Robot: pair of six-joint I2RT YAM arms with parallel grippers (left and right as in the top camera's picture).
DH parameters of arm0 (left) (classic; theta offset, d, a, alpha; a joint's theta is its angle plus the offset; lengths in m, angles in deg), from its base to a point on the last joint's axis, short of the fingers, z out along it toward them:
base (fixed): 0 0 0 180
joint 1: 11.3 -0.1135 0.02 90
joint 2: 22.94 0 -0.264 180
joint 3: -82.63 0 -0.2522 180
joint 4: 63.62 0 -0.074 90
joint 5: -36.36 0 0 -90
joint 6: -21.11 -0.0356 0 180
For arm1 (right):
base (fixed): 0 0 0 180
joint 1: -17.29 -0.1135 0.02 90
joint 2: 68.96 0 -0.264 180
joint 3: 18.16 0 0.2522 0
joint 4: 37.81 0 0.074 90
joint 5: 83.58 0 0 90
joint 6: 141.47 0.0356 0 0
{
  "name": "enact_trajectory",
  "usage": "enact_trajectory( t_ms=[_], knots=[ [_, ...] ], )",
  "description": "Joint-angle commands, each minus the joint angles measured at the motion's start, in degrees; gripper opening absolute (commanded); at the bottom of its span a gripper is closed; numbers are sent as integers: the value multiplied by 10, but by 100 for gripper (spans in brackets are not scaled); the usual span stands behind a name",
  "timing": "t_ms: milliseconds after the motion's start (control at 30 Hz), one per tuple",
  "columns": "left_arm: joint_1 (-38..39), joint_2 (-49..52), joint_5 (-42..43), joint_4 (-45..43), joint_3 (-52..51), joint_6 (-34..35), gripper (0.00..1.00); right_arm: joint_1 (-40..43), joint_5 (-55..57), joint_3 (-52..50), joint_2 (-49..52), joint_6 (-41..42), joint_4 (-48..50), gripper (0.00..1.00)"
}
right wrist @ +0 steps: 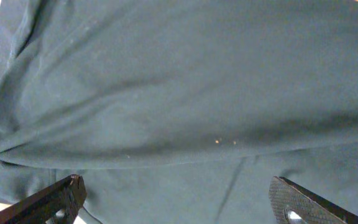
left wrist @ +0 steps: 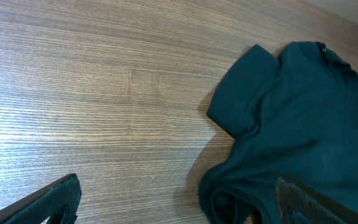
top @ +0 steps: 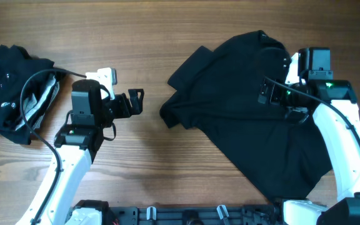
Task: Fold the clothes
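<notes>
On the bench, a T-shirt lies spread across the right half, running from the far middle down to the near right. One sleeve reaches left toward the centre. A heap of clothes sits at the far left edge, well apart from the T-shirt. The left tool hangs over bare bench between the two, nearer the T-shirt. The right tool is above the T-shirt's far right part.
</notes>
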Motion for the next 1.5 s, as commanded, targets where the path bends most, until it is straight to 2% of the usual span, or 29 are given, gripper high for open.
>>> enact_trajectory(
  t_ms=[0,533,600,667,733,800,967,1133,1300,1367,1467],
  knots=[
    [2,-1,7,-5,10,1,100,1,12,3,-2,7,12,100],
    [2,-1,7,-11,10,0,100,1,12,3,-2,7,12,100],
    [2,1,7,-39,10,1,100,1,10,3,-1,12,40,100],
    [6,12,7,-71,10,1,94,1,-14,3,-1,24,62,100],
    [18,36,7,-90,16,0,93,1,-36,3,-1,24,69,100],
    [31,78,7,-103,33,0,91,2,-12,3,-1,22,71,100],
    [68,227,7,-137,103,-2,85,2,-25,3,-1,23,72,100],
    [118,364,7,-235,147,-1,83,2,-25,3,-1,42,69,100],
    [141,436,36,-258,167,5,80,2,-24,3,-1,43,58,100],
    [150,445,36,-265,166,21,68,2,-25,3,-1,43,55,100],
    [160,450,35,-275,166,22,59,2,-25,3,-1,43,47,100]
  ],
)
